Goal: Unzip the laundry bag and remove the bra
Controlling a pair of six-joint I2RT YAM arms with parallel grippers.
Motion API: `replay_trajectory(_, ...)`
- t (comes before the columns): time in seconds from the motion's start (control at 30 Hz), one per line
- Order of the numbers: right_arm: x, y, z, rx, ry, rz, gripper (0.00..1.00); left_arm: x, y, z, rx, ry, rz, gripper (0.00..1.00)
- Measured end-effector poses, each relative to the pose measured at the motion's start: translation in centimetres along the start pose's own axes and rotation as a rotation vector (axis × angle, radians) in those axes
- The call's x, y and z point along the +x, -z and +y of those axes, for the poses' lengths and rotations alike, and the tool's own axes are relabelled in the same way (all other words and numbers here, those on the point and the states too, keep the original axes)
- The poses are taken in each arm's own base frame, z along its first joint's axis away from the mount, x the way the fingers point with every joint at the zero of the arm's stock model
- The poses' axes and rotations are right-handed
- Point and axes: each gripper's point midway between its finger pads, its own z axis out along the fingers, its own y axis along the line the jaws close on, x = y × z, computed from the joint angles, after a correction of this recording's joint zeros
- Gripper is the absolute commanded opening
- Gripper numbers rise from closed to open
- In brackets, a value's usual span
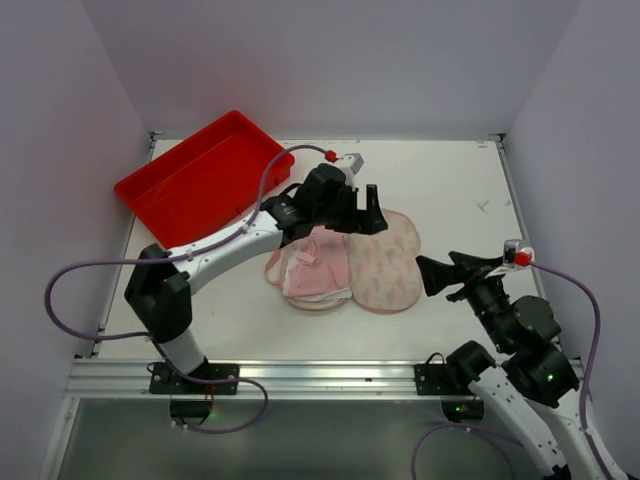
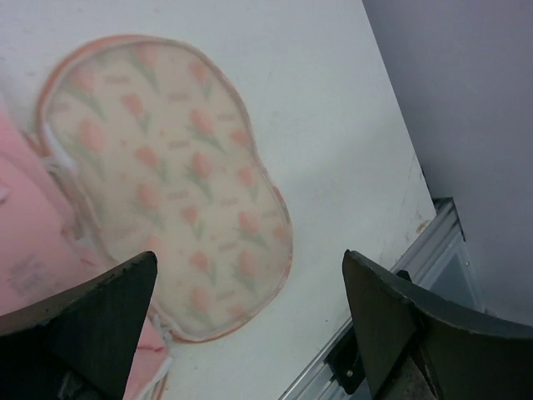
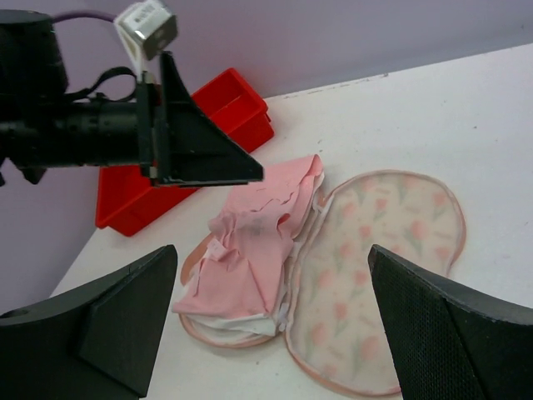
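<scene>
Laundry bag [image 1: 385,262] lies unzipped and spread flat at the centre of the desk [image 1: 460,185] in the overhead view. It is a peanut-shaped pouch of cream-pink cloth with a small tulip print and pink trim. Its right half is bare, the printed side facing up. Its left half is mostly covered by the bra [image 1: 315,272], a crumpled pale pink garment with white showing along its lower edge. The bra rests on that half and is not lifted clear. Left pincer [image 1: 360,215] hangs high above the bag's upper part, over the seam between the two halves. Its fingers are spread wide and nothing is between them. Through the left wrist camera the bare printed half fills the middle of the frame, with pink fabric at the left edge. Right pincer [image 1: 437,278] sits to the right of the bag, close to its edge but apart from it. It points left toward the bag with its fingers wide apart, holding nothing. Red tray [image 1: 200,178] stands in the upper left of the overhead frame, well clear of the bag. Purple cable loops off each arm.
</scene>
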Motion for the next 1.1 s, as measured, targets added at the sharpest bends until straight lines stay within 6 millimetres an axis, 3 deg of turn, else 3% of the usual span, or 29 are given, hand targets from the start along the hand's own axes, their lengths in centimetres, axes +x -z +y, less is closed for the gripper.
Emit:
replay_trajectory(0.1, 0.7, -0.7, 0.2, -0.001, 0.005, 0.036, 0.99, -1.6, 3.1, 2.2, -0.059, 0.025, -0.069, 0.89)
replay_trajectory(0.2, 2.3, -2.0, 0.6, -0.016, 0.015, 0.117, 0.99, -1.8, 5.3, 6.1, -0.13, 0.076, -0.103, 0.82)
replay_trajectory(0.33, 5.0, -3.6, 1.4, -0.055, 0.017, 0.226, 0.99, 1.9, 6.1, 12.4, -0.253, 0.15, -0.045, 0.76)
replay_trajectory(0.43, 7.0, -4.5, 1.6, -0.074, 0.017, 0.305, 0.99, 5.1, 6.2, 15.2, -0.318, 0.188, 0.027, 0.74)
replay_trajectory(0.5, 7.9, -4.8, 1.6, -0.083, 0.016, 0.337, 0.99, 6.0, 6.3, 15.9, -0.331, 0.198, 0.046, 0.72)
replay_trajectory(0.63, 8.9, -4.9, 1.7, -0.096, 0.013, 0.366, 0.99, 5.9, 6.4, 16.1, -0.324, 0.209, 0.043, 0.7)
replay_trajectory(1.1, 8.3, -5.0, 2.2, -0.123, 0.007, 0.341, 0.99, 6.1, 3.9, 16.1, -0.271, 0.234, 0.085, 0.62)
